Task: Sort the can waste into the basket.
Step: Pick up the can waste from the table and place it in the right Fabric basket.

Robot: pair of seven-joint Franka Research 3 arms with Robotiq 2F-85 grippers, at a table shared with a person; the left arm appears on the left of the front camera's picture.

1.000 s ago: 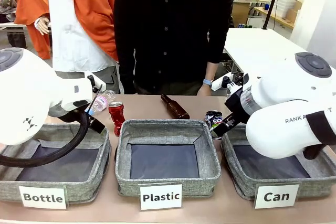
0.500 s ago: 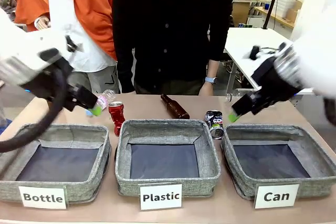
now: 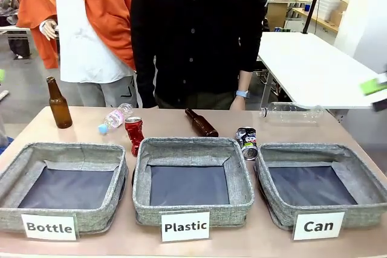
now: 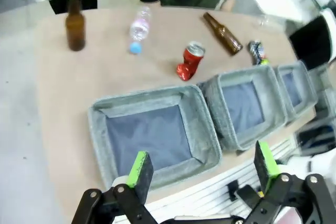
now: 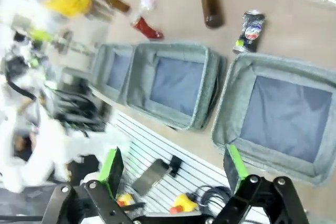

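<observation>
A crushed red can [image 3: 134, 134] lies on the table behind the gap between the Bottle and Plastic baskets. The black and silver can [image 3: 247, 142] lies just beyond the far left corner of the Can basket [image 3: 314, 148], which holds nothing. My left gripper [image 4: 203, 165] hangs open high over the table's left side, far from the red can [image 4: 189, 61] and the black can [image 4: 256, 52]. My right gripper [image 5: 174, 165] is open too, high above the front edge near the Can basket [image 5: 283, 114]. The black can [image 5: 251, 30] lies beyond that basket. A blurred green pad [image 3: 373, 86] shows at the right edge.
A brown bottle [image 3: 58, 104] stands at the back left, and a small clear bottle [image 3: 115, 118] lies near it. Another brown bottle [image 3: 201, 123] lies mid-table, with a large clear bottle [image 3: 291, 113] at the back right. The Bottle basket [image 3: 63, 149] and Plastic basket [image 3: 190, 144] hold nothing. A person stands at the far side.
Both arms have swung up and outward, away from the cans and off the front view's middle. The standing brown bottle and the large clear bottle are now uncovered. No can has moved.
</observation>
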